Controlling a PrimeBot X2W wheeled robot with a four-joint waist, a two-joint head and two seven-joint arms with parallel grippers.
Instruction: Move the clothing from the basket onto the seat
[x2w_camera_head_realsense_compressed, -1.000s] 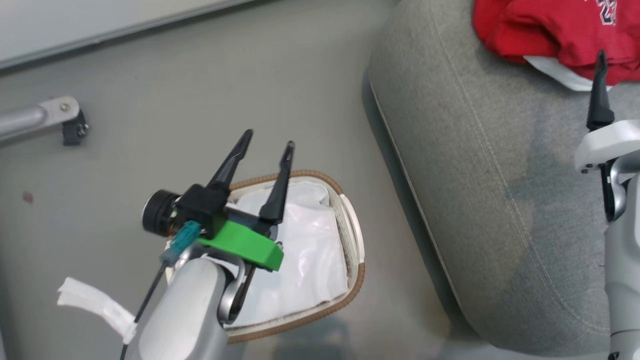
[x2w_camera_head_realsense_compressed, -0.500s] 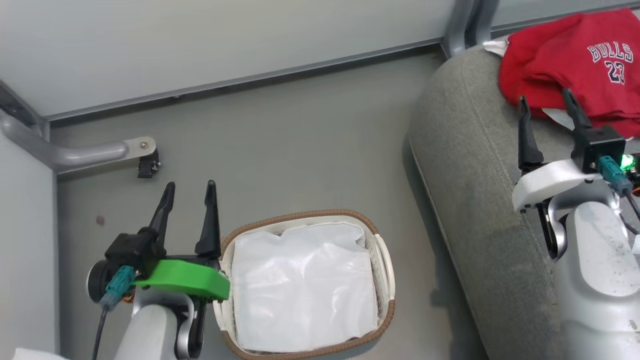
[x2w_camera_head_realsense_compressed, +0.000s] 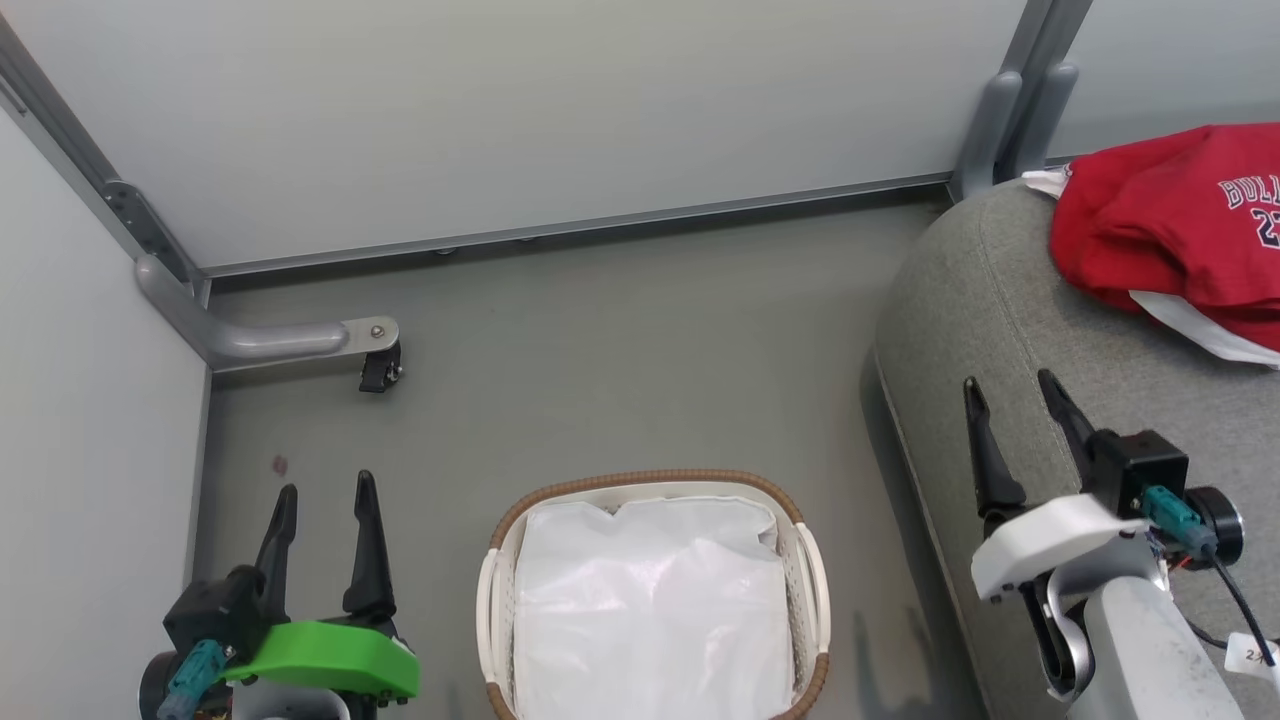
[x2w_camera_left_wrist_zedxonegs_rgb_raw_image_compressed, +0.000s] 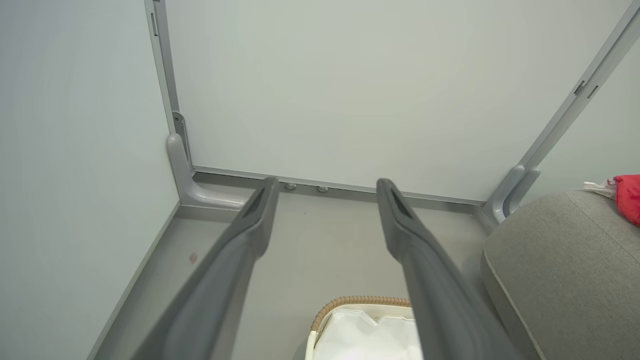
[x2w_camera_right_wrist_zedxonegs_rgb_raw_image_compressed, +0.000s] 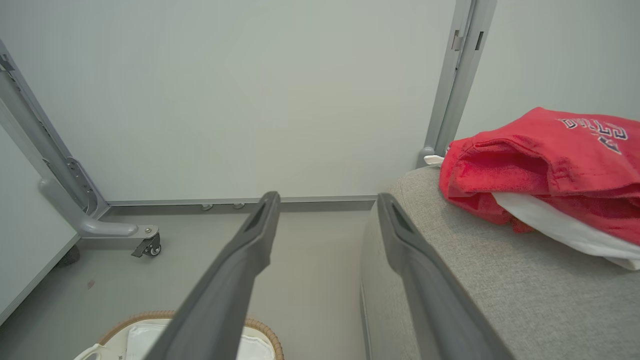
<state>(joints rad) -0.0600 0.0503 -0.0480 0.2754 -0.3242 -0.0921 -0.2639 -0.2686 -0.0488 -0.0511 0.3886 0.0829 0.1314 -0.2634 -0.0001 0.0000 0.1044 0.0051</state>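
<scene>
Red clothing (x2w_camera_head_realsense_compressed: 1160, 225); white basket (x2w_camera_head_realsense_compressed: 805, 560), brown rim.

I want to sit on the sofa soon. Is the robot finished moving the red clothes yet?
Looks finished. Done: the red clothing lies piled on the seat; the basket shows its white liner, nothing red. In hand: nothing, the left gripper and right gripper are open and empty. Left: probably nothing, though the basket's near end is cut off.
</scene>
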